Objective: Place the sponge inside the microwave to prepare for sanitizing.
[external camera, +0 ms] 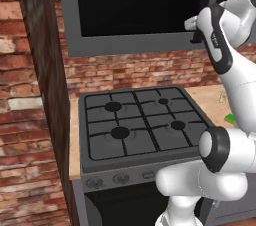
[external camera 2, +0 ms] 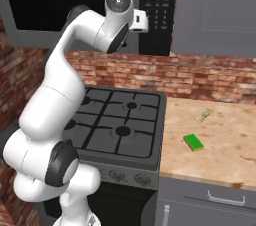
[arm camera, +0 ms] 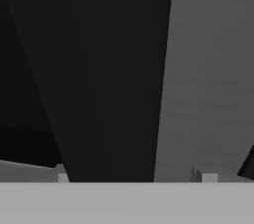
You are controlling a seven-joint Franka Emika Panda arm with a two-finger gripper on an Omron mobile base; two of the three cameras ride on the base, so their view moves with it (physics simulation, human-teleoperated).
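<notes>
- Nearest the cameras, the white Franka arm [external camera 2: 55, 105] fills the lower left of the right base view, its elbow bent up toward the upper centre of the frame.
- Next in size, the microwave [external camera: 145, 5] spans the top of the left base view; its dark glass door looks shut, so I judge that opening it comes before any placing.
- Below it, the black gas stove [external camera: 142, 125] with four burners sits at centre frame.
- To the stove's right in the right base view, the wooden counter [external camera 2: 235, 155] carries the sponge [external camera 2: 193, 142], green side up, its long axis running diagonally from upper left to lower right.
- The gripper [external camera 2: 141, 21] is raised at the door's right edge beside the keypad [external camera 2: 157, 12]; the sponge lies well below and to its right, far apart from it.
- Its fingers are spread apart.
- A small pale clear object [external camera 2: 203, 115] lies near the sponge, toward the wall.
- The keypad's display shows digits too blurred to read with confidence.
</notes>
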